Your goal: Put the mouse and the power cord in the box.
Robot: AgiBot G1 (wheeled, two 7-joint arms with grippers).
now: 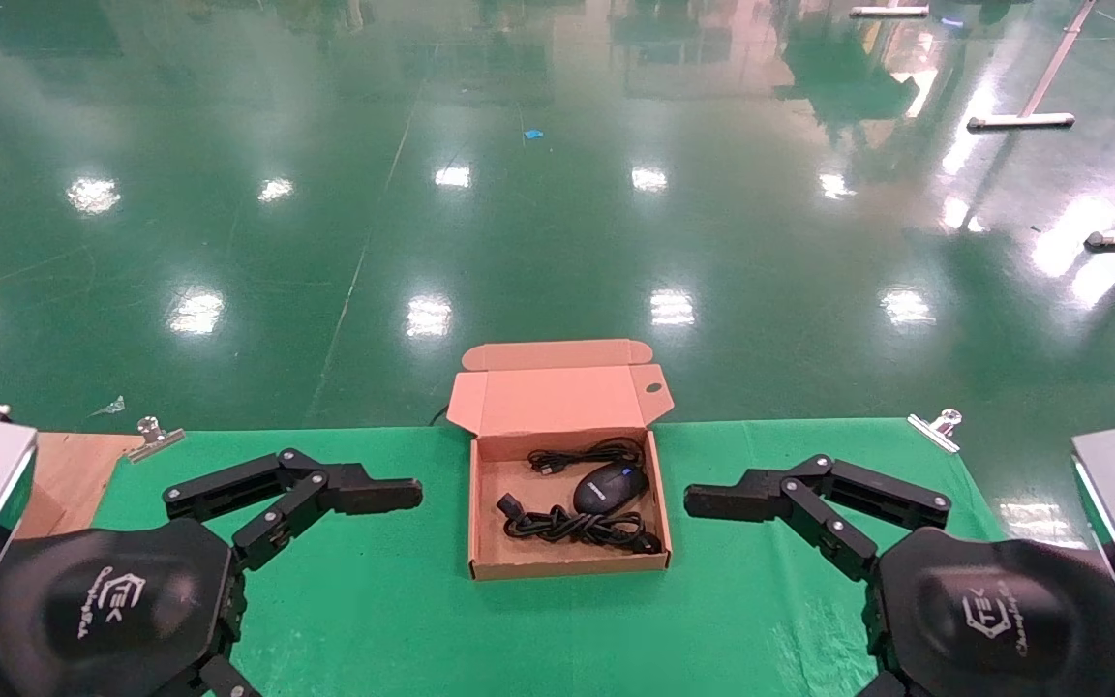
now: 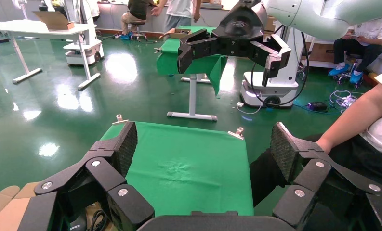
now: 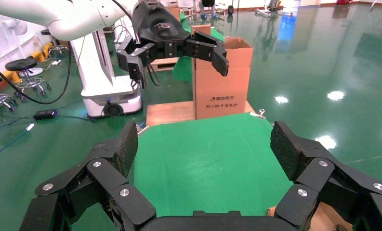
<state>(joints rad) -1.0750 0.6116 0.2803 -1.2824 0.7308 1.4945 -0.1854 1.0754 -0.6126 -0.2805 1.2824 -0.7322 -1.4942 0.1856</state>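
The box (image 1: 567,566) is plain matt brown cardboard, sitting on a soft green cloth (image 1: 403,600). Mouse (image 1: 609,487) looks like glossy black plastic, and the green floor (image 1: 557,213) is super shiny

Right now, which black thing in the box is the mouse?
Find the green cloth on the table, then the open brown box in its middle. The mouse is the smooth oval lump with a blue spot, beside the box's right wall; the power cord nearer the robot is a knotted bundle.
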